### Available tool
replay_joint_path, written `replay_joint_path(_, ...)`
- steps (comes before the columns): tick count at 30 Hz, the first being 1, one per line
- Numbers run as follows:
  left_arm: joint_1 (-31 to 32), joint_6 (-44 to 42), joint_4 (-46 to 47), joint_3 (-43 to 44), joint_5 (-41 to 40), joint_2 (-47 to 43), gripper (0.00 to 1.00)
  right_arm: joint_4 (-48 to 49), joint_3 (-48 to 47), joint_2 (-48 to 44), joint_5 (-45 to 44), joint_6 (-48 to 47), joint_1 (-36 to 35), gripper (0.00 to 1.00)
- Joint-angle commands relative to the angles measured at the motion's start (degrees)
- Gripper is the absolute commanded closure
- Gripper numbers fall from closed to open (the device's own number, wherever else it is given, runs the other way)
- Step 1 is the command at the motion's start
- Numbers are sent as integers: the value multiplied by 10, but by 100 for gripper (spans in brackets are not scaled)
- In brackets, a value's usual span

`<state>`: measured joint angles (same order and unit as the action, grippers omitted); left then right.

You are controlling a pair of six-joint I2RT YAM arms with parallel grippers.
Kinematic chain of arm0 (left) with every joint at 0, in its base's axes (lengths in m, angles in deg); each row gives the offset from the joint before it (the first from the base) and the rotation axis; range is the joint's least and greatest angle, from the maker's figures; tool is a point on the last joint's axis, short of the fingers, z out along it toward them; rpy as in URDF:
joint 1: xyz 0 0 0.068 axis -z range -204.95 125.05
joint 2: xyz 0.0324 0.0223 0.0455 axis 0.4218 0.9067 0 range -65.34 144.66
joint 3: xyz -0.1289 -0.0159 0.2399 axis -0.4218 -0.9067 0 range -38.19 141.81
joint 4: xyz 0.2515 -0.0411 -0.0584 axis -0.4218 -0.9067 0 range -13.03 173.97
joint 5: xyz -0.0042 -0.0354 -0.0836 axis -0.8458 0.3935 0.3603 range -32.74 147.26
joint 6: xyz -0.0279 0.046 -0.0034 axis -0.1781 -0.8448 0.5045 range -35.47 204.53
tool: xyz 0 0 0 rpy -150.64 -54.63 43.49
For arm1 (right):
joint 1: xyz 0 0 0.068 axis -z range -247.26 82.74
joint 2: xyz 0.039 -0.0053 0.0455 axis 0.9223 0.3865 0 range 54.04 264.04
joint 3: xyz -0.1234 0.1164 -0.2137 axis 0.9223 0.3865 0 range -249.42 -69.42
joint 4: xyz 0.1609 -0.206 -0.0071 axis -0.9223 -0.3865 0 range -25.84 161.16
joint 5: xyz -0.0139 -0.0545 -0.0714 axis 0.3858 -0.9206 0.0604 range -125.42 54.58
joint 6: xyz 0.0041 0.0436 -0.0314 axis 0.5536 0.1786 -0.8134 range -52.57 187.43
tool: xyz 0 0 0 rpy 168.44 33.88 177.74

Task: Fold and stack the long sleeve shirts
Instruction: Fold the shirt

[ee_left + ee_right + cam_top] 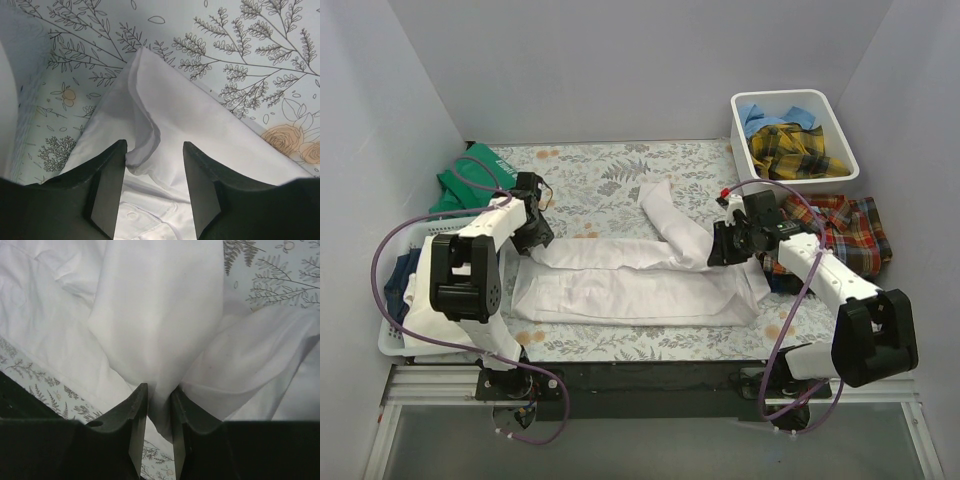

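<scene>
The large white long sleeve shirt (630,285) lies folded into a long band across the floral cover, one sleeve (665,215) angling up to the back. My left gripper (542,240) is at its left end and stands open (154,145); a loose fold of the white shirt (200,135) brushes its left finger. At the right end, my right gripper (718,245) is slightly open (159,388), with a hanging fold of the white shirt (155,315) still between its fingers. A red plaid shirt (845,230) lies behind the right arm.
A white bin (845,135) at the back right holds a yellow plaid shirt (795,150) and a light blue one (765,118). Green cloth (470,180) lies at the back left. A white basket (390,335) with clothes sits by the left arm. Grey walls enclose the table.
</scene>
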<state>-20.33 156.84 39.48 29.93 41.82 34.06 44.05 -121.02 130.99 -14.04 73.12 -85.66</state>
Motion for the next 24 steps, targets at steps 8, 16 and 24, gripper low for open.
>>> replay_joint_path(8,-3,-10,9,33,-3,18,47,-57,19,35,-73,20,13,37)
replay_joint_path(16,-2,-10,12,45,1,32,47,-55,-36,-13,-126,58,23,38)
replay_joint_path(24,-2,-14,12,76,8,55,47,-54,-91,50,-156,80,74,42)
